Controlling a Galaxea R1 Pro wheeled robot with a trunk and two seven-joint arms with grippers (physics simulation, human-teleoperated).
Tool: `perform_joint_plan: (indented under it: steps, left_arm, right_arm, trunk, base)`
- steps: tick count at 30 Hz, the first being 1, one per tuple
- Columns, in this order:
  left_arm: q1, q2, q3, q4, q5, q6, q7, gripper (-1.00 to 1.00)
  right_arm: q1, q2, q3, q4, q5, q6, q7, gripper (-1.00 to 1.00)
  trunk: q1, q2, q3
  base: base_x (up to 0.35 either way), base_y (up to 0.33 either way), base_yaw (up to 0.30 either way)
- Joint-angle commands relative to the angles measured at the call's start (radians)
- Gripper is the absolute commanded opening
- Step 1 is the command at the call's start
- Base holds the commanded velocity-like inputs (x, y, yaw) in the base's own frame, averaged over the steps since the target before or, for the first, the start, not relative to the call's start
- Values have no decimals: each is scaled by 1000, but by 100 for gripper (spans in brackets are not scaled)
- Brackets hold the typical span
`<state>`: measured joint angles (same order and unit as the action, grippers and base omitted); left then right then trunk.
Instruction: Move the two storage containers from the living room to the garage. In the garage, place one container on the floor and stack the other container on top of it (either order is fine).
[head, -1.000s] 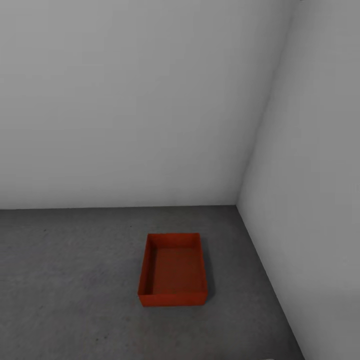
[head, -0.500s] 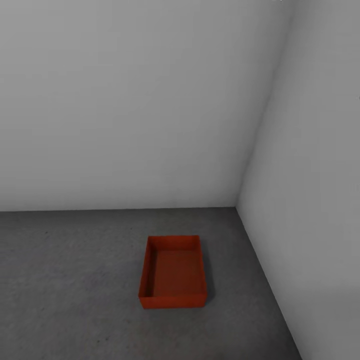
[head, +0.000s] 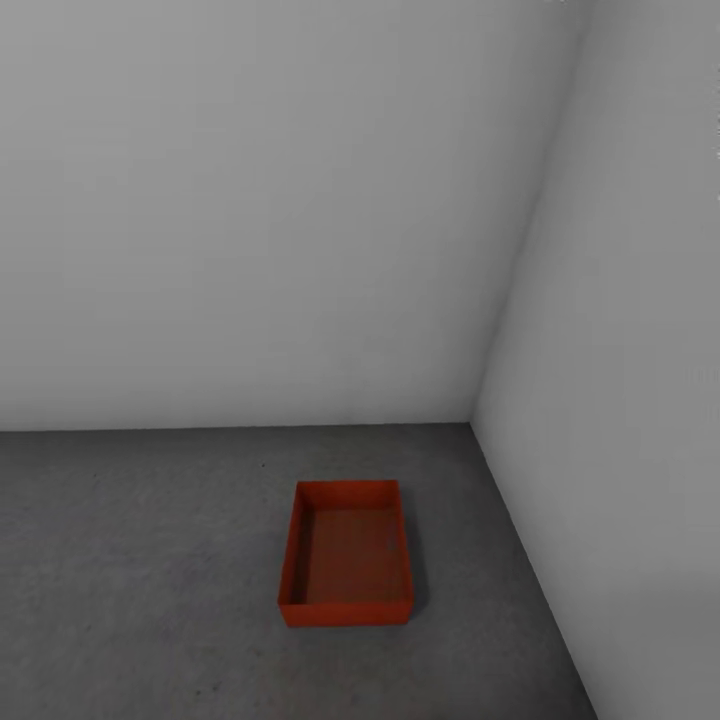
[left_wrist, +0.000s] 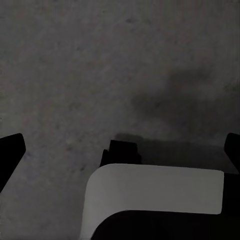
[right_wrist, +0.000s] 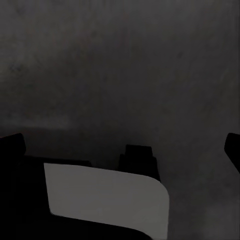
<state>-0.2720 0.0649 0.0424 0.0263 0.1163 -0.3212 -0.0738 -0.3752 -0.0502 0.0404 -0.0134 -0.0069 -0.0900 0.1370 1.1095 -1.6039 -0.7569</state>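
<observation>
Head view shows you one orange-red open-topped rectangular storage container (head: 346, 553) on the dark grey concrete floor (head: 130, 560), near the pale grey walls' (head: 250, 200) corner. Your left tool (left_wrist: 120, 150) and right tool (right_wrist: 125, 150) both hang spread wide, holding nothing.

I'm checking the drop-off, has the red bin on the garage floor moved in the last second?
No. The storage container keeps its spot relative to the wall corner; both sit slightly lower in the head view, so the camera shifted, not the bin.
</observation>
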Motion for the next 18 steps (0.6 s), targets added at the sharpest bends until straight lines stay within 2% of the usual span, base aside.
perform_joint_plan:
  steps: [1,18]
  left_arm:
    - [-1,0,4,3,9,-4,-8,100]
    - [-1,-3,4,3,9,-4,-7,100]
  right_arm:
    - [-1,0,4,1,-1,-4,3,100]
    - [-1,0,4,1,-2,-2,3,100]
  trunk:
    - [-4,7,4]
    - [-69,126,67]
  base:
    - [0,0,0]
    - [0,0,0]
